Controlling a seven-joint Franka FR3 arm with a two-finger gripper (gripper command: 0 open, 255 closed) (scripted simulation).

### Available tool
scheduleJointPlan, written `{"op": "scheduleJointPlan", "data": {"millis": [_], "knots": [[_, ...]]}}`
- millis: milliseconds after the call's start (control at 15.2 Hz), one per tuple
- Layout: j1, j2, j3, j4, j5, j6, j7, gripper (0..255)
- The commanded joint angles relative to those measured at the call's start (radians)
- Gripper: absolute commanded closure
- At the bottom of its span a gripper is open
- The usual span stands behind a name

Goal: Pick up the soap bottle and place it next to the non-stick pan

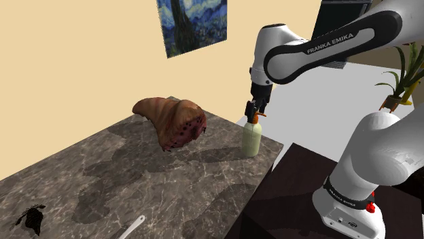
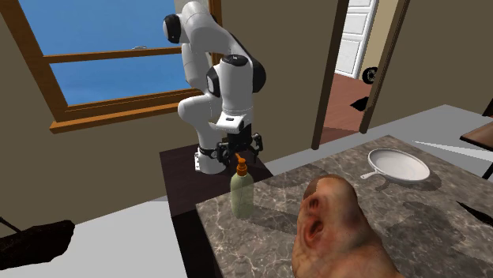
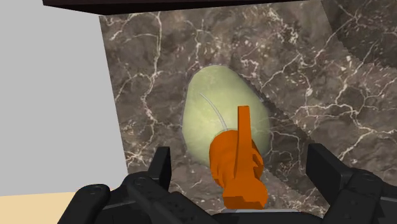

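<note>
Fingers (image 3: 160,170): spread wide, gripping nothing, either side of the orange pump (image 3: 236,167).
Soap bottle (image 3: 213,108): upright at the table (image 1: 136,183) corner by the stand (image 1: 292,183), pump centred in the gap, untouched.
Grasp: I'd sink lower, close on the neck, keep it plumb.
Pan (image 2: 399,164): white, well apart across the table.

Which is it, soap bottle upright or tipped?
Upright: the soap bottle stands on its base on the counter, orange pump on top, in both exterior views.
</note>
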Motion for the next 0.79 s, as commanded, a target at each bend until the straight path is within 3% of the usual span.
{"op": "scheduleJointPlan", "data": {"millis": [0,462,528,726], "knots": [[0.0,0.01,-0.001,-0.017,0.0,0.027,-0.001,0],[0.0,0.01,-0.001,-0.017,0.0,0.027,-0.001,0],[0.0,0.01,-0.001,-0.017,0.0,0.027,-0.001,255],[0.0,0.01,-0.001,-0.017,0.0,0.027,-0.001,255]]}}
